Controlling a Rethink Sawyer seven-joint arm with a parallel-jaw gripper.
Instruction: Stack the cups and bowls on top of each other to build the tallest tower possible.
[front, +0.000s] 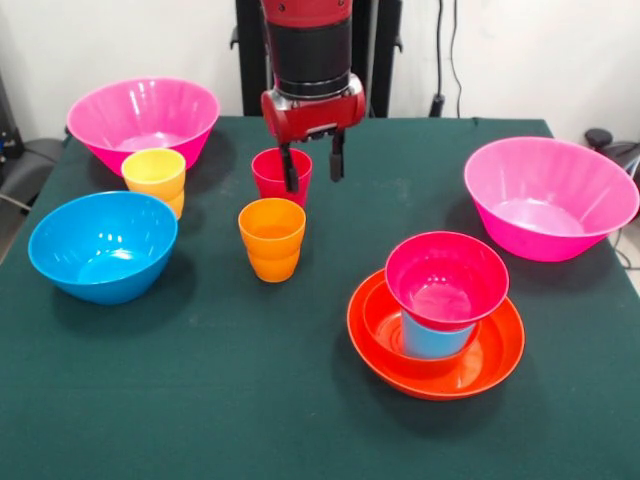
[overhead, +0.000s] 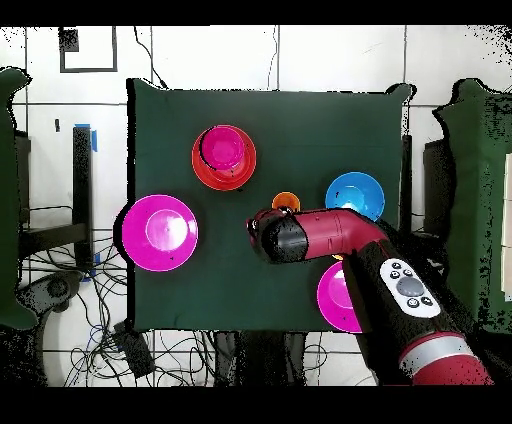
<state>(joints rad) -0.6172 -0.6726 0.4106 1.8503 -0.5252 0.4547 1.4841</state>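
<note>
At upper centre of the front view, the claw (front: 312, 162) hangs spread over the red cup (front: 281, 176), one finger in front of its rim. The orange cup (front: 272, 239) stands just below. At lower right, the crimson bowl (front: 446, 279) tops the blue cup (front: 434, 338) in the shallow orange bowl (front: 436, 370) on the counter (front: 200, 400).

arm (overhead: 340, 235): glossy red shell, black ribbed wrist | claw (front: 311, 163): red housing, black fingers (front: 289, 168)
</note>
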